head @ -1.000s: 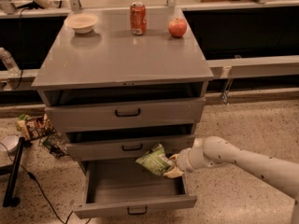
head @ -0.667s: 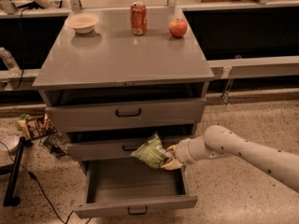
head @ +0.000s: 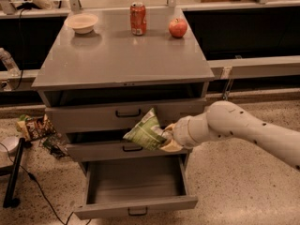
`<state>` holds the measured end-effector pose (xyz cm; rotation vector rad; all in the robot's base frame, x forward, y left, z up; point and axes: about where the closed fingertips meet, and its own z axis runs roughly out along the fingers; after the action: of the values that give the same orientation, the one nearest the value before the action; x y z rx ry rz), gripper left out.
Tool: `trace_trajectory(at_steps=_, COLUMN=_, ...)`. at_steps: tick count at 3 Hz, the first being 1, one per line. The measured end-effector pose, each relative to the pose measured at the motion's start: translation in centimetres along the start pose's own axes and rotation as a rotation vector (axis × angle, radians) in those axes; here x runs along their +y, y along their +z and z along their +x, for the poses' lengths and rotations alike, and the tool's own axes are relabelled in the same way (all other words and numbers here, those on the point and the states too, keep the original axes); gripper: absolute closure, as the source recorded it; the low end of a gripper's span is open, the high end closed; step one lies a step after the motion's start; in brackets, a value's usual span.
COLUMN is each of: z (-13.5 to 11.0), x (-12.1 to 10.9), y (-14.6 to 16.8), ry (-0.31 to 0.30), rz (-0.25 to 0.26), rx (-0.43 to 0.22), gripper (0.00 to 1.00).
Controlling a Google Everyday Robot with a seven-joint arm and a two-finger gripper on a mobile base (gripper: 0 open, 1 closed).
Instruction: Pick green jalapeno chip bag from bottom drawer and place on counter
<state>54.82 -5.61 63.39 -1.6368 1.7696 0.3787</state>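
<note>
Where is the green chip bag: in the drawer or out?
Out. The gripper holds the green jalapeno chip bag before the middle drawer, above the open bottom drawer.

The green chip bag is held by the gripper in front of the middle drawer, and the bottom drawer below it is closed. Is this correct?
Not quite. The camera view shows the bottom drawer pulled open, not closed. The rest is right: the gripper, jaws shut, holds the green jalapeno chip bag in front of the middle drawer.

My gripper (head: pixel 166 137) pinches the crumpled green chip bag (head: pixel 145 131), tilted in the air above the open bottom drawer (head: pixel 136 206), below the counter (head: pixel 122 55)
</note>
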Motion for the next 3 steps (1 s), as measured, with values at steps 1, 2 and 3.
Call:
trace_trajectory(at_steps=1, z=-5.1, x=-0.1, y=-4.4, ry=-0.149, rz=0.075, rx=0.086, gripper=1.00)
trace_trajectory(at_steps=2, z=-7.5, x=-0.8, y=-6.9, ry=-0.200, rz=0.123, rx=0.107, gripper=1.00)
trace_trajectory(at_steps=3, z=-9.7, x=-3.2, y=-9.4, ry=-0.183, rz=0.190, rx=0.016, gripper=1.00)
